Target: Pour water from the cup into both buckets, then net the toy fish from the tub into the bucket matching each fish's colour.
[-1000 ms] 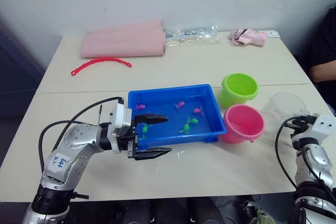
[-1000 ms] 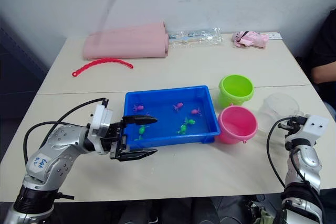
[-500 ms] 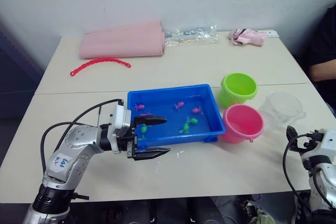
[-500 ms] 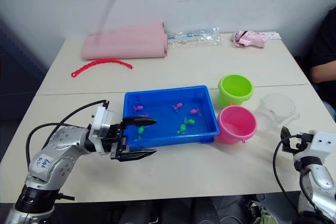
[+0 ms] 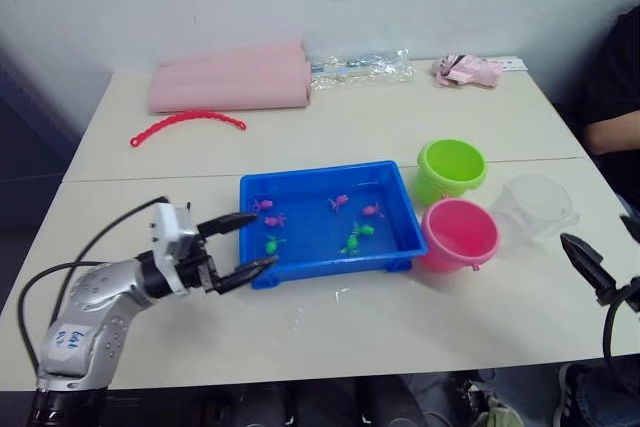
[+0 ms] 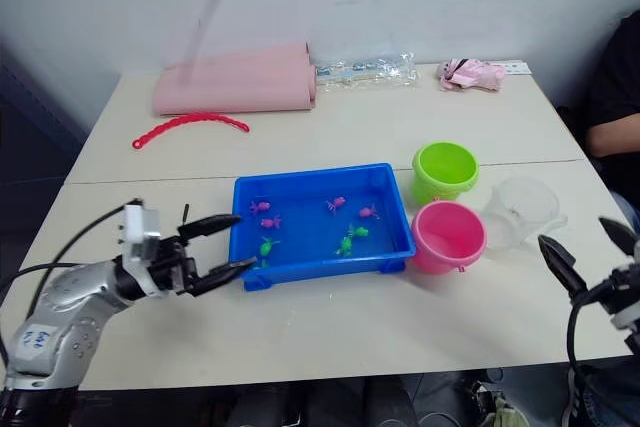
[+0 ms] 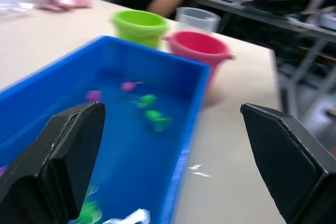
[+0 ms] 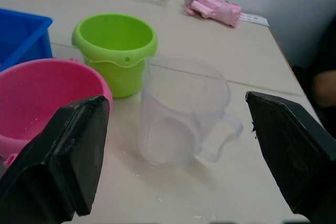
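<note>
The blue tub (image 5: 300, 265) holds water and several tiny pink and green toy fish (image 5: 356, 237). To its right stand the lime green bucket (image 5: 450, 169) and, nearer me, the pink bucket (image 5: 460, 234). The clear cup (image 5: 538, 207) stands upright on the table, right of both buckets. My left gripper (image 5: 266, 238) is open at the tub's front left corner with nothing between its fingers. My right gripper (image 6: 572, 230) is open near the table's right front edge, a short way from the cup (image 8: 181, 111) and apart from it.
At the back lie a rolled pink cloth (image 5: 230, 82), a red beaded strip (image 5: 187, 120), a clear plastic wrapper (image 5: 360, 67) and a small pink item (image 5: 465, 69). A person's arm (image 5: 612, 132) is at the right edge. Water drops (image 5: 340, 295) dot the table before the tub.
My right gripper has opened, let go of the cup and drawn back toward me; the cup stays standing. My left arm has pulled back to the left along the tub's front.
</note>
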`<state>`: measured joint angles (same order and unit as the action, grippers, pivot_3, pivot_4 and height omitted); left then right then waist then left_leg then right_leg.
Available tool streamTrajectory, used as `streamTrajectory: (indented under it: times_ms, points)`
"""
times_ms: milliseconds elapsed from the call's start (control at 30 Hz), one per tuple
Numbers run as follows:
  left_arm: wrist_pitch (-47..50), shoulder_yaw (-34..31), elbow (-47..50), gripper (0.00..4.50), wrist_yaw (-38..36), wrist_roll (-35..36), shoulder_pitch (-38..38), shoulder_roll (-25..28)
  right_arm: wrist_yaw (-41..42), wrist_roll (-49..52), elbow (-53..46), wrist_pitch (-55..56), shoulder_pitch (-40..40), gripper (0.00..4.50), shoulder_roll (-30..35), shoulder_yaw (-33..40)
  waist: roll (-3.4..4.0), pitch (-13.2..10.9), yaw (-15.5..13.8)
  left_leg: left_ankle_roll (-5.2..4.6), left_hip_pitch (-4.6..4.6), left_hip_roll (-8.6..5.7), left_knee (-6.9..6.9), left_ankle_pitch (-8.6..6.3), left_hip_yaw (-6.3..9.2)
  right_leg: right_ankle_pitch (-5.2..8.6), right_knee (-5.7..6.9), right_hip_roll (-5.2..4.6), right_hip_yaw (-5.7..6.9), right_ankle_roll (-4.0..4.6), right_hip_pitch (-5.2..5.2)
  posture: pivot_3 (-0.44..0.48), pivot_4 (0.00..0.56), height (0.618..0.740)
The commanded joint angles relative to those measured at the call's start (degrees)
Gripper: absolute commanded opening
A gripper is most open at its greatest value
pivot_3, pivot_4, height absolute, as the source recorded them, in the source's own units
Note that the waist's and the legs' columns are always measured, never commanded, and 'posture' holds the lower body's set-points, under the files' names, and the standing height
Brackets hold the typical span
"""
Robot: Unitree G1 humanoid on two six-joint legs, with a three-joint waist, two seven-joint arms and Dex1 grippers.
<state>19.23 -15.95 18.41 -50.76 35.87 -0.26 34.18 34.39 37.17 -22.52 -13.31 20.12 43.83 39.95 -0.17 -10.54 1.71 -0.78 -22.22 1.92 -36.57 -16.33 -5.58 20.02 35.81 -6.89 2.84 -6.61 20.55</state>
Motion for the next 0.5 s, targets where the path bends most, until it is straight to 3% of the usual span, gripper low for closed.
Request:
streamTrajectory:
  times_ms: [33, 133, 233, 500]
  points:
    - [-1.9, -8.4, -1.5, 4.5, 3.8, 1.1, 3.1, -0.4, 1.1, 1.7, -4.1, -2.7, -5.9, 4.43, 3.0, -3.0, -0.06, 0.0, 0.0, 0.01, 0.0, 0.02, 0.01, -0.01, -0.01, 0.01, 0.0, 0.02, 0.01, 0.01, 0.01, 0.0, 0.15, 0.74]
    - [0.2, -13.7, -1.8, 4.5, 7.0, 2.8, 6.9, -1.2, 2.8, 2.8, -4.5, -4.5, -10.7, 4.43, 3.2, -7.4, -0.15, 0.0, -0.4, 0.05, -0.09, 0.02, 0.02, -0.01, 0.08, 0.02, -0.08, 0.06, 0.11, 0.04, 0.01, 0.0, 0.15, 0.74]
    - [0.8, -18.3, -1.3, 4.5, 10.0, 3.6, 11.4, -2.6, 4.1, 3.9, -4.7, -6.0, -14.2, 4.43, 2.4, -11.3, -0.18, -0.1, -0.2, -0.16, -0.23, -0.57, 0.28, 0.23, 1.1, 0.01, -0.36, -0.62, 1.8, -0.03, -0.71, 0.0, 0.15, 0.74]
    - [-1.8, -29.7, -4.6, 4.5, 19.1, 0.3, 26.5, -9.6, 11.8, -4.0, -2.7, 1.8, -18.4, 4.43, 0.3, -22.3, -0.63, -0.3, -0.7, -0.17, -0.2, -0.45, 0.1, 0.01, 1.08, 0.0, -0.8, -0.66, 1.54, -0.08, -0.82, 0.0, 0.15, 0.74]
